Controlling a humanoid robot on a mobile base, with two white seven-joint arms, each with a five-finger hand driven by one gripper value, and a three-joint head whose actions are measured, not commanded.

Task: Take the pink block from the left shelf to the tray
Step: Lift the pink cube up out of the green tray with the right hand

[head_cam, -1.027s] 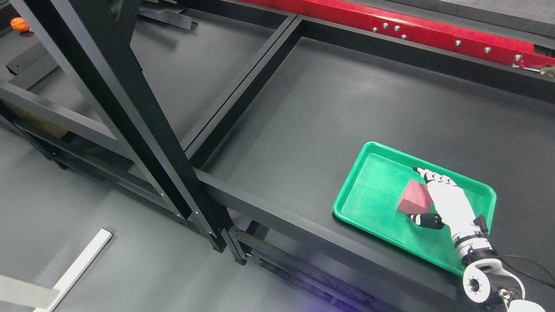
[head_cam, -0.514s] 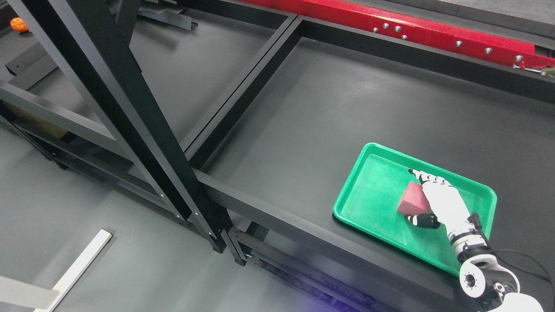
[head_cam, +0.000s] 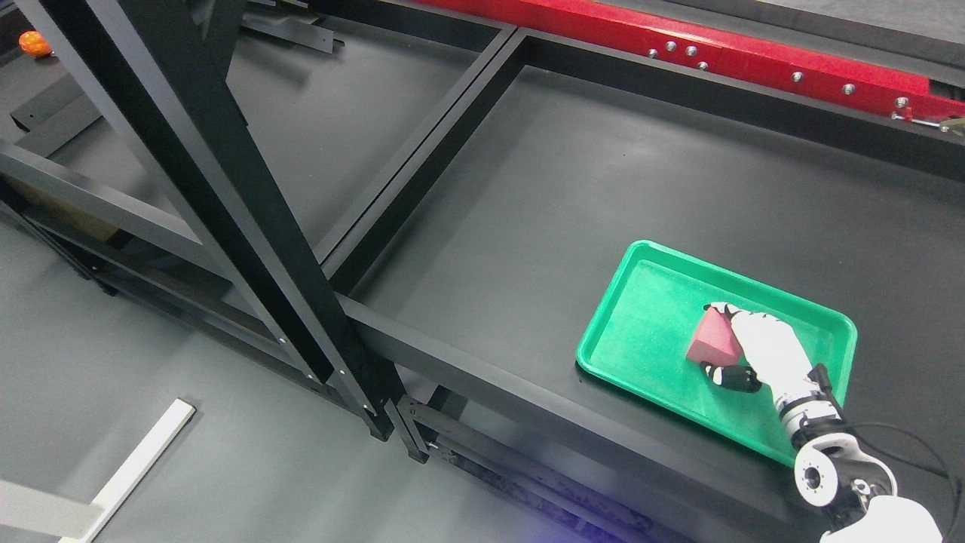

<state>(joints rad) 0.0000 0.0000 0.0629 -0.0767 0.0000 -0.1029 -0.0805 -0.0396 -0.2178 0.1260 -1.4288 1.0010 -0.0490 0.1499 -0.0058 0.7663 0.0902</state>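
Observation:
The pink block (head_cam: 705,348) sits inside the green tray (head_cam: 603,305) on the dark shelf surface at the lower right of the head view. My right hand (head_cam: 715,338) comes in from the bottom right corner. Its white fingers (head_cam: 742,324) curl over the block's top and right side, and the dark thumb (head_cam: 727,375) presses under its near edge. The block looks tilted, with one corner raised. My left arm does not show.
Black shelf frame beams (head_cam: 226,188) cross the left half of the view, with an upright post reaching the floor. A red rail (head_cam: 754,53) with bolts runs along the back right. A white strip (head_cam: 128,467) lies on the floor at the lower left. An orange object (head_cam: 34,43) sits at the top left.
The fingers went from stretched over the block to curled around it. The block has tipped and slid slightly left, and the tray has shifted a little up and left.

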